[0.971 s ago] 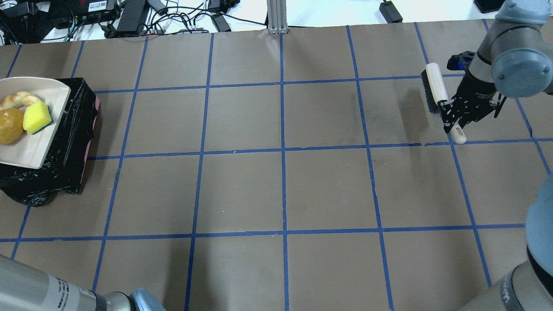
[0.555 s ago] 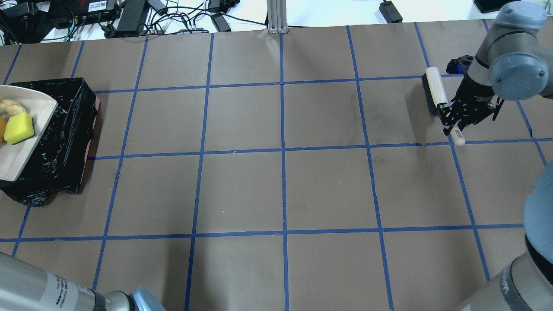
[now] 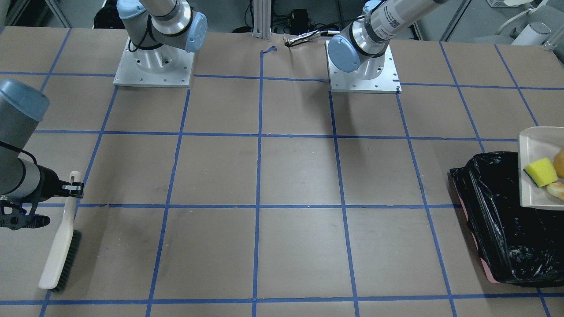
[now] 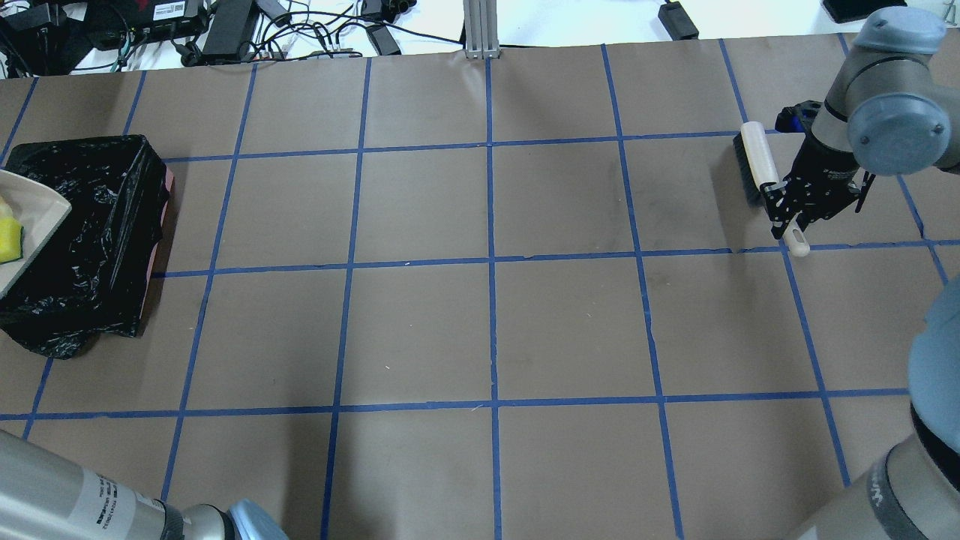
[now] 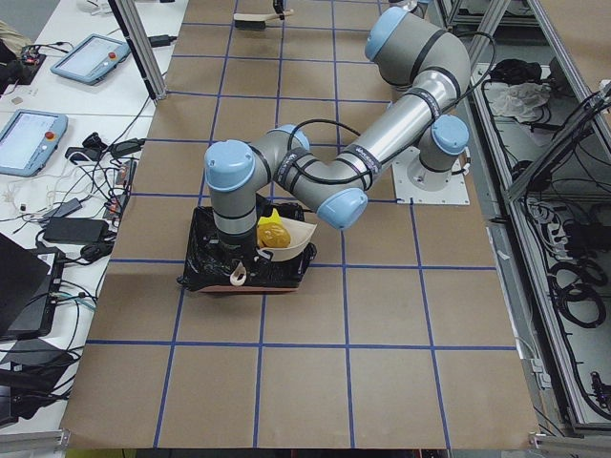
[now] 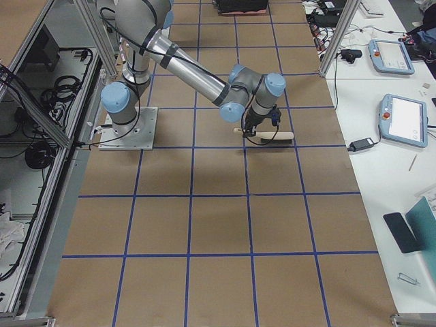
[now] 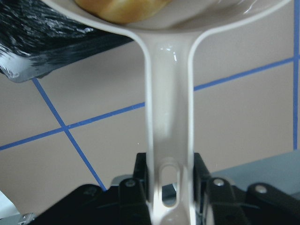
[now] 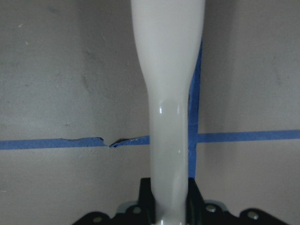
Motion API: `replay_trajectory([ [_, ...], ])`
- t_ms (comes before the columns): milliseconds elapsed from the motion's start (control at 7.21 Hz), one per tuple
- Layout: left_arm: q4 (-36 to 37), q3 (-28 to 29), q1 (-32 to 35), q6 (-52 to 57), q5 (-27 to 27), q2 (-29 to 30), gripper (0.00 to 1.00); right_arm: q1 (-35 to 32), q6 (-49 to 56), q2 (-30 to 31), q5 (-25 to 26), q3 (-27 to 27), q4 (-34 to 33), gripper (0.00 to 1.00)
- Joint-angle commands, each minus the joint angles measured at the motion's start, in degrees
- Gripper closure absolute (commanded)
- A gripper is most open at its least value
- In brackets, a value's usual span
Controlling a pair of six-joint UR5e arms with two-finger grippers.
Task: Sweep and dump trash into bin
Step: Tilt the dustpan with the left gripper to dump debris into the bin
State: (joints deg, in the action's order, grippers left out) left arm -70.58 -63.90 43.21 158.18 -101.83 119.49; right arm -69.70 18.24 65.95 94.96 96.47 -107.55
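Note:
My left gripper (image 7: 171, 190) is shut on the handle of the beige dustpan (image 7: 168, 117). It holds the pan (image 3: 539, 169) over the bin (image 3: 506, 220), which is lined with a black bag. The yellow sponge (image 3: 541, 171), the potato (image 3: 560, 162) and the croissant (image 3: 556, 189) lie in the pan. In the overhead view only the pan's corner (image 4: 34, 221) and the sponge (image 4: 9, 238) show above the bin (image 4: 97, 225). My right gripper (image 4: 786, 208) is shut on the handle of the cream brush (image 4: 756, 159), low over the table at the far right.
The brown paper table (image 4: 487, 330) has a blue tape grid. Cables and power bricks (image 4: 225, 30) lie beyond the far edge, with a metal post (image 4: 478, 30) at its middle. The arm bases (image 3: 363, 72) stand at the robot's side.
The dustpan with the trash has moved left across the bin, mostly out of the overhead view. The right gripper with the brush has shifted slightly and come down.

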Motion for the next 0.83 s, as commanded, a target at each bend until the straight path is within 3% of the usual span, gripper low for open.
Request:
replay_trajectory([
  [0, 3.94, -0.26, 2.74, 1.33, -2.13, -0.04, 1.0, 0.0, 0.3, -0.03, 0.31, 0.03, 0.15, 1.0],
  [139, 4.13, -0.35, 4.5, 2.29, -3.88, -0.91, 1.0, 0.0, 0.65, -0.03, 0.31, 0.03, 0.15, 0.96],
  [694, 11.67, -4.73, 5.92, 4.41, -3.64, -1.62, 1.0, 0.0, 0.74, -0.12, 0.31, 0.03, 0.24, 0.36],
])
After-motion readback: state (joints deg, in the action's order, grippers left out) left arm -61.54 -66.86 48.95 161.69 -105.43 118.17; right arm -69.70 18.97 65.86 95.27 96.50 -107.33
